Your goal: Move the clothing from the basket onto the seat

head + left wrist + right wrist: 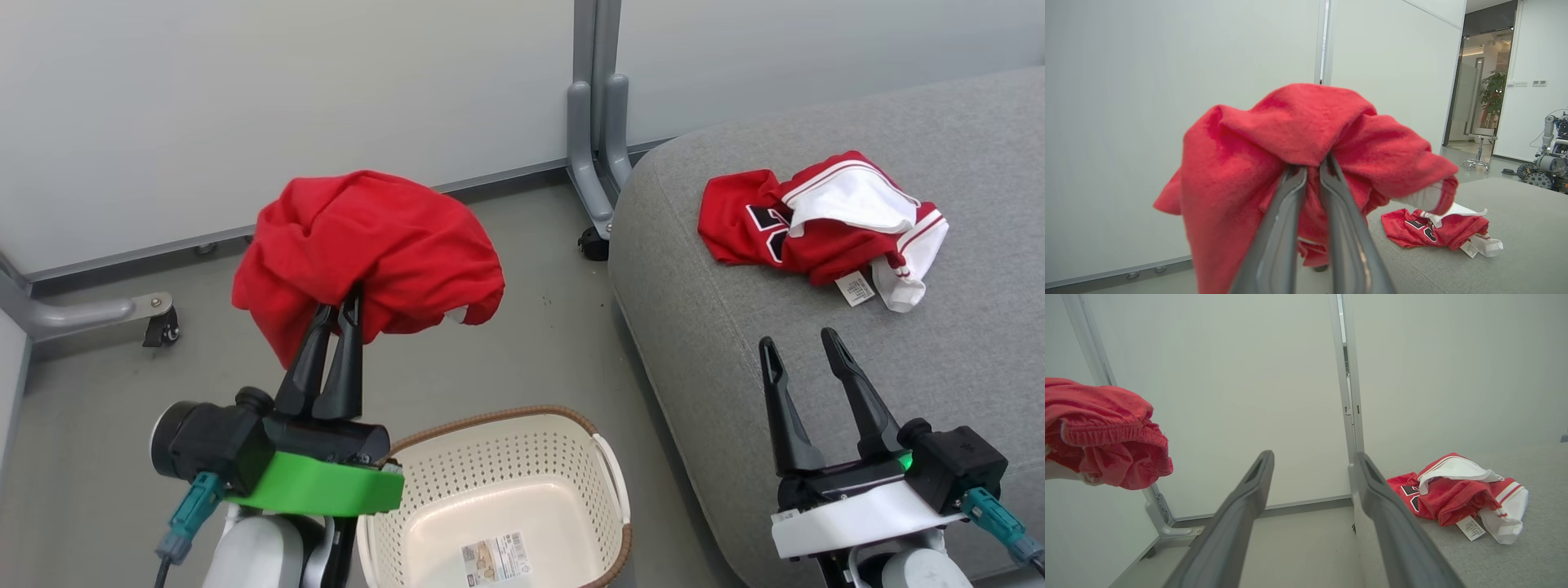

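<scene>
A plain red garment [367, 245] hangs bunched in the air above the floor, left of the seat, with my left gripper [339, 306] shut on it; the same cloth [1290, 163] drapes over those fingers [1286, 204] and shows at the left edge [1102, 433] of the right wrist view. A red jersey [824, 224] with white trim lies crumpled on the grey seat [816, 351]. The cream basket [506, 498] stands on the floor under my left arm, holding just a paper label. My right gripper [804, 343] hovers open over the seat's front, nothing between its fingers.
Grey partition panels stand behind, with a metal post foot [596, 163] and a castor [592, 243] by the seat's corner. Another castor leg [155, 314] sits at the left. Open floor lies between basket and wall. A stool [1480, 153] and another robot [1549, 159] stand far off.
</scene>
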